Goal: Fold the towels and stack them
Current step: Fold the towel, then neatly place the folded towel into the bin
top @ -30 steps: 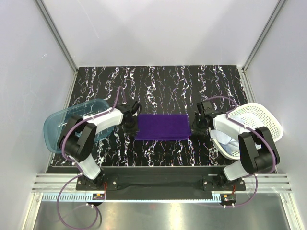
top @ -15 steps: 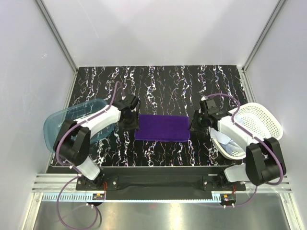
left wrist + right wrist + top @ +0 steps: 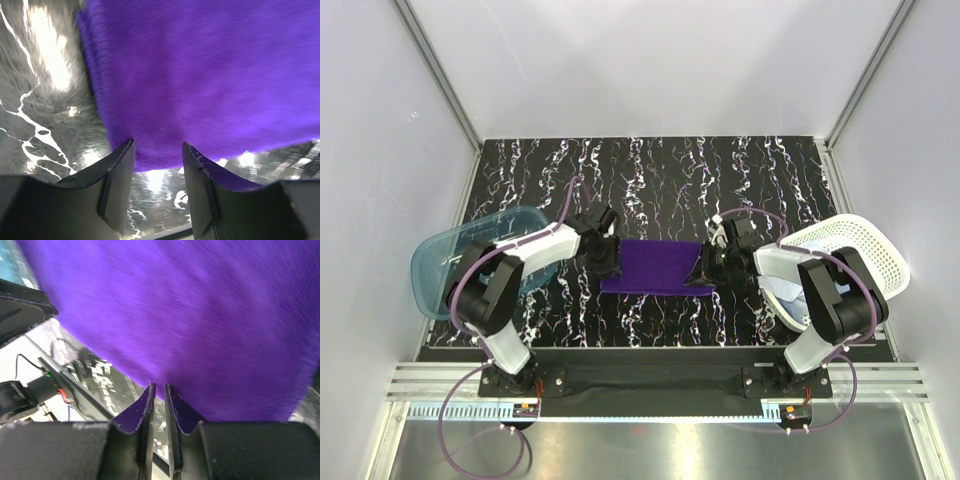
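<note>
The deep purple towel (image 3: 655, 265) lies flat in the middle of the black marbled table. My left gripper (image 3: 605, 262) is at its left edge; in the left wrist view it (image 3: 157, 157) is open, with the towel's (image 3: 200, 75) near edge lying between the two fingers. My right gripper (image 3: 703, 272) is at the towel's right edge; in the right wrist view its (image 3: 159, 390) jaws are pressed almost together on the rim of the purple cloth (image 3: 190, 315). A white towel (image 3: 775, 268) and a light blue one (image 3: 790, 300) lie in the basket.
The white perforated basket (image 3: 870, 245) stands at the right, tilted toward the table's middle. The translucent teal tub (image 3: 445, 265) stands at the left edge. White walls and metal posts enclose the table on three sides.
Both grippers have moved inward onto the purple towel's ends. The right one came in from beside the basket and closed on the right edge, which has shifted slightly left.
</note>
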